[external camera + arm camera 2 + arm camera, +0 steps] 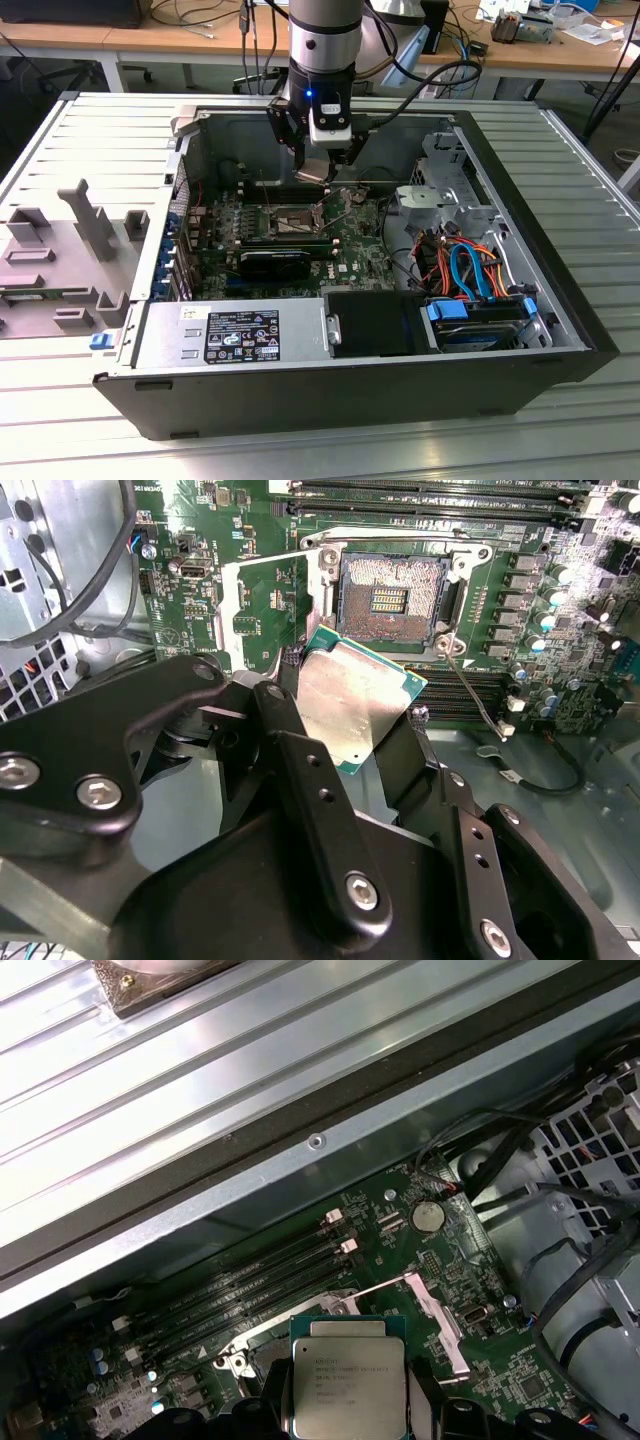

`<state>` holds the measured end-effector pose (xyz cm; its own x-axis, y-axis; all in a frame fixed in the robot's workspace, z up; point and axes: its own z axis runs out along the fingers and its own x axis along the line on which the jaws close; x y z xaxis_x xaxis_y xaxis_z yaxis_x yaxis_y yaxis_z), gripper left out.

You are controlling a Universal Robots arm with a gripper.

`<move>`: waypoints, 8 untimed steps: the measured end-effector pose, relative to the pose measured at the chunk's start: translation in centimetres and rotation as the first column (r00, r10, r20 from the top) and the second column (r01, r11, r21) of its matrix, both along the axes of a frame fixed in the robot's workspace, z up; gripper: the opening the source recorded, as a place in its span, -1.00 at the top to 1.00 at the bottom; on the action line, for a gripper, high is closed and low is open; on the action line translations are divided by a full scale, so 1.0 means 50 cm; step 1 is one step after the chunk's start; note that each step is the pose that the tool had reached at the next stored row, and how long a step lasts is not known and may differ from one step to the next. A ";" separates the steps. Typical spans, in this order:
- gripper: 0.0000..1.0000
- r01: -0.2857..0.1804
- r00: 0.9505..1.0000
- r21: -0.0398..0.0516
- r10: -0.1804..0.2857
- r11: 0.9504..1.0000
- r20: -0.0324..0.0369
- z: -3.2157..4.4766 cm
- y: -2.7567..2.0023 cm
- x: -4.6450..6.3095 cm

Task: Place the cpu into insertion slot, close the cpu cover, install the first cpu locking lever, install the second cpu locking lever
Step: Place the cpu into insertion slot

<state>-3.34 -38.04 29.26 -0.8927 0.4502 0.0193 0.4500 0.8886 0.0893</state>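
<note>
Gripper (345,720) clamps cpu (348,1385) by two edges above the board, short of slot (392,595) near the board's middle. Cover (228,610) open. I'd square corners to the rim, then lower flat, no tilt.

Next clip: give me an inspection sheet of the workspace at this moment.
Surface: slatted metal table, open computer case on it.
Job's things: cpu held clear of the empty insertion slot; cpu cover swung open.
Clutter: grey fixture blocks on the exterior view's left.
Grippers: gripper shut on the cpu.
Cables: orange and blue cables inside the case.
Surroundings: wooden desks behind.
</note>
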 end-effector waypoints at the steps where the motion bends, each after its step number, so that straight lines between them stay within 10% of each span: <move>1: -0.09 0.001 1.000 0.000 -0.001 1.000 0.000 0.000 0.0000 0.000; 8: -0.09 0.009 1.000 0.000 -0.009 1.000 0.000 0.000 0.0000 0.000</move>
